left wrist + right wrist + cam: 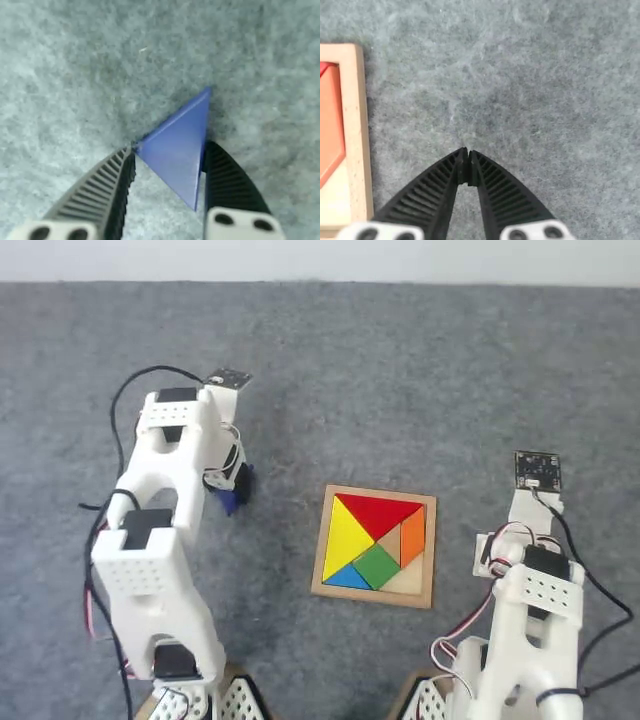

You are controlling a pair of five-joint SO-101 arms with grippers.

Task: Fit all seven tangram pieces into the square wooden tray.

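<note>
The square wooden tray (430,550) lies on the grey carpet between the arms. It holds a red triangle (380,510), a yellow triangle (345,535), a green square (377,563), a light blue triangle (347,577), an orange piece (413,537) and a small tan triangle (388,537). Bare wood (408,580) shows in its lower right corner. A dark blue triangle (182,135) sits tilted in my left gripper (169,150), which is part open around it left of the tray (232,492), close to the carpet. My right gripper (468,155) is shut on nothing, just right of the tray's rim (355,125).
Grey carpet (400,390) covers the whole table, with open room behind the tray and between the arms. Black cables (125,400) loop beside the left arm. A pale wall edge runs along the far side.
</note>
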